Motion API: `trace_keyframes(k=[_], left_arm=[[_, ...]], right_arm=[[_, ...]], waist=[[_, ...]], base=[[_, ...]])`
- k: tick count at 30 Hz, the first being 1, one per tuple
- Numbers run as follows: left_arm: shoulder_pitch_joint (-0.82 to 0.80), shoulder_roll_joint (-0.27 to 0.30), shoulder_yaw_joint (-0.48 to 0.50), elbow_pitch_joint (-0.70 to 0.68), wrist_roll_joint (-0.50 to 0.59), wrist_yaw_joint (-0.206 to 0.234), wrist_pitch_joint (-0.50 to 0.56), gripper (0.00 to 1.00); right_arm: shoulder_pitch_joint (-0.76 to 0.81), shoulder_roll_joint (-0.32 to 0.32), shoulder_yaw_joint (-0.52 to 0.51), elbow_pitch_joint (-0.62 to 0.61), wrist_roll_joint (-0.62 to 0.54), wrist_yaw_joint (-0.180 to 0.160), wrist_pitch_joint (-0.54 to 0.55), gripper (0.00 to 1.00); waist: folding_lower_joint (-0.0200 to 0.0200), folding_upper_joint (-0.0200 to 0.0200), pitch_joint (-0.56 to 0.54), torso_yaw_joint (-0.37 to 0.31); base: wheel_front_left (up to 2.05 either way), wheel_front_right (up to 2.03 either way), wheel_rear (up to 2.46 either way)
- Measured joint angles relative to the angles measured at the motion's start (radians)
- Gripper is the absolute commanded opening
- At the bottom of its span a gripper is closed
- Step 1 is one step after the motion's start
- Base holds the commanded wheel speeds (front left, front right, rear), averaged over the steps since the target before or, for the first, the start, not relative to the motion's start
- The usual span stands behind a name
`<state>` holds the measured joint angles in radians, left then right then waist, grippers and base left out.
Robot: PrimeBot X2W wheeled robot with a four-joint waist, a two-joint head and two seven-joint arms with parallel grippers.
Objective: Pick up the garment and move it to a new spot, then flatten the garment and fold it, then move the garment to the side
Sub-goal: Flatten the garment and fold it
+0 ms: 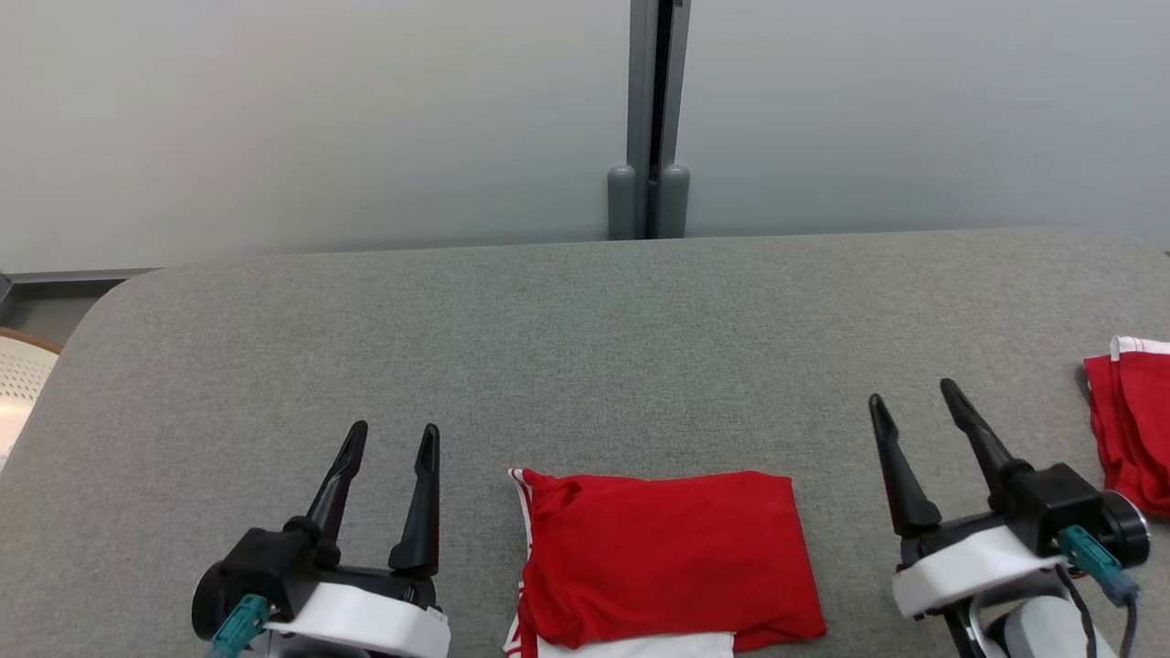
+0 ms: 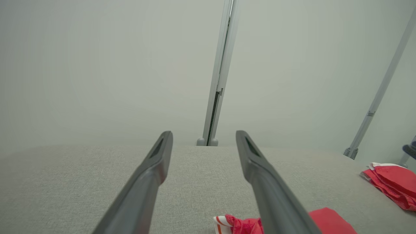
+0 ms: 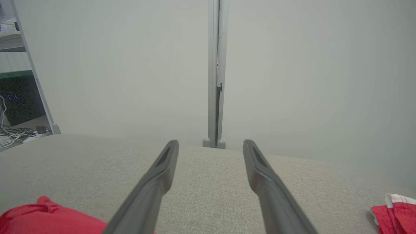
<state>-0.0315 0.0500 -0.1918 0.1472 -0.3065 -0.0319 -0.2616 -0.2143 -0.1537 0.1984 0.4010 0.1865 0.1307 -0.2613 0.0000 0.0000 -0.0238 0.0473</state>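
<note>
A red garment [image 1: 663,557] with white trim lies folded into a rectangle on the grey table [image 1: 585,338], at the near edge between my two arms. Its corner pokes up in the left wrist view [image 2: 328,222] and in the right wrist view [image 3: 42,219]. My left gripper [image 1: 393,437] stands open to the left of the garment, apart from it, with nothing between its fingers. To the right of the garment, my right gripper [image 1: 914,393] is open too and holds nothing. Both wrist views look along spread fingers [image 2: 156,162] [image 3: 256,162] over bare table.
A second red and white folded garment [image 1: 1133,420] lies at the table's right edge, just beyond my right gripper. A pale wall with a grey post [image 1: 651,119] stands behind the table. A white perforated object [image 1: 23,384] sits past the left edge.
</note>
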Motion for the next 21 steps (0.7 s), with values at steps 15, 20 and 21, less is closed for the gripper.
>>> trace_keyframes(k=[15,20,21], left_arm=[[0.061,-0.001,0.026,-0.031,0.035,0.073,0.0,1.0],[0.061,-0.001,0.027,-0.031,0.035,0.074,0.0,1.0],[0.061,-0.001,0.027,-0.031,0.035,0.074,0.0,1.0]], right_arm=[[0.22,0.088,-0.146,-0.221,-0.133,0.0,-0.002,1.0],[0.219,0.096,-0.142,-0.219,-0.134,0.0,-0.002,1.0],[0.219,0.096,-0.142,-0.218,-0.134,0.0,-0.002,1.0]], waist=[[0.0,0.0,0.004,-0.007],[0.0,0.0,0.005,-0.001],[0.0,0.0,0.005,0.0]], base=[[0.0,0.0,0.0],[0.0,0.0,0.0],[0.0,0.0,0.0]])
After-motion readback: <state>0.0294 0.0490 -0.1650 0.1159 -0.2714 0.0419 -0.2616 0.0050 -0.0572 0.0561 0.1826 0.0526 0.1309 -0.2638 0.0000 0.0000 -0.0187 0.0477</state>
